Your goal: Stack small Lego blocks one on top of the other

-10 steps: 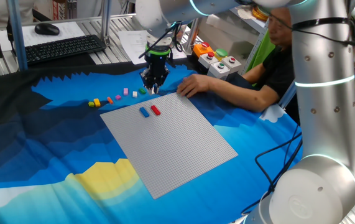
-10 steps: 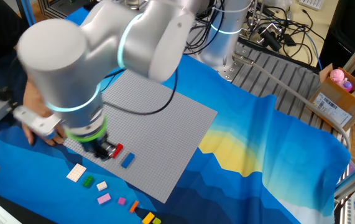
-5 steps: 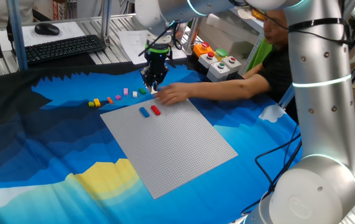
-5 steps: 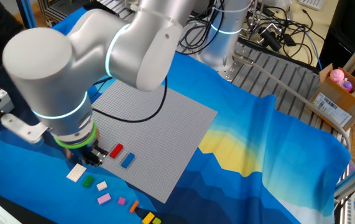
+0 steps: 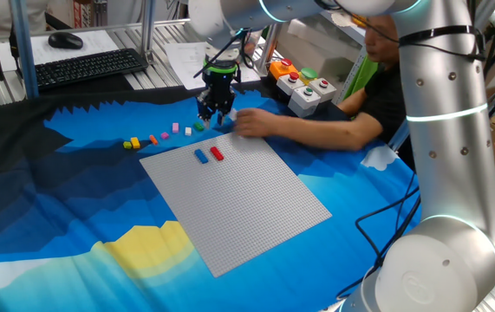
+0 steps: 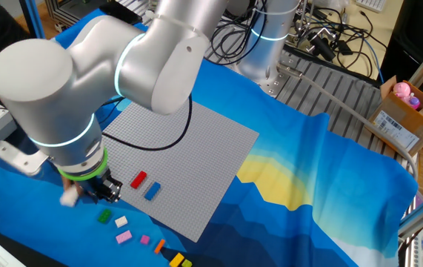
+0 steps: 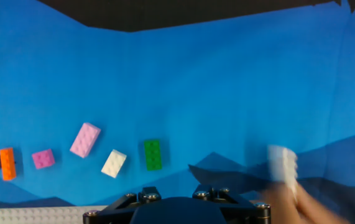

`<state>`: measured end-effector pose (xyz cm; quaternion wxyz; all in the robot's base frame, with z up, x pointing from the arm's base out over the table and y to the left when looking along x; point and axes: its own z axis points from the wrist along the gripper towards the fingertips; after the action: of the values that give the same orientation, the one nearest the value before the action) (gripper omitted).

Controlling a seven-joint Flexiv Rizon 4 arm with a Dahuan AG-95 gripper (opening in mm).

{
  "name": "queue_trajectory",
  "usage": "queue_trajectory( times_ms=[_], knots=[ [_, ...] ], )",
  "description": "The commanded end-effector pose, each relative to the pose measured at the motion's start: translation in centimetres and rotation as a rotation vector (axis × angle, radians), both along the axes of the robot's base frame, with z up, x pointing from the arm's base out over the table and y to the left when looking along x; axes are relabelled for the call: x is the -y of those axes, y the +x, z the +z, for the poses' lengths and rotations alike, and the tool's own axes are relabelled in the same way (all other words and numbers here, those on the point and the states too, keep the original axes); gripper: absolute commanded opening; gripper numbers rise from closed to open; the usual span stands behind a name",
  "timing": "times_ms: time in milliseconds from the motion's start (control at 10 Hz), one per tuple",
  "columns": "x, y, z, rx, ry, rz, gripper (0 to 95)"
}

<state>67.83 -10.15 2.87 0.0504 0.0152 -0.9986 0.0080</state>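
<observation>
On the blue cloth (image 7: pixel 183 81), green brick (image 7: pixel 153 154); no legible writing.

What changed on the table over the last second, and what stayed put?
The person's hand reached in beside the gripper and lifted the white block from its spot next to the green block; hand and block now blur as they draw back. The green block, the row beside it, and the red block and blue block on the baseplate stayed put.
</observation>
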Motion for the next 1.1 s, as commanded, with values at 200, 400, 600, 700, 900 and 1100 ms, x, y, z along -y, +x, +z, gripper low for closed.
queue_trajectory(
  times_ms=[200,400,600,700,900,1100],
  knots=[
    [-0.1,-0.1,0.0,-0.003,0.000,-0.011,38.0],
    [-0.3,-0.4,0.1,0.002,-0.001,-0.042,38.0],
    [-0.3,-0.5,0.5,0.010,0.022,-0.132,38.0],
    [-0.3,-0.6,1.0,0.007,0.025,-0.134,38.0],
    [-0.4,-1.4,1.2,0.008,0.015,-0.129,38.0],
    [-0.5,-2.3,1.5,0.010,0.002,-0.122,38.0]
  ],
)
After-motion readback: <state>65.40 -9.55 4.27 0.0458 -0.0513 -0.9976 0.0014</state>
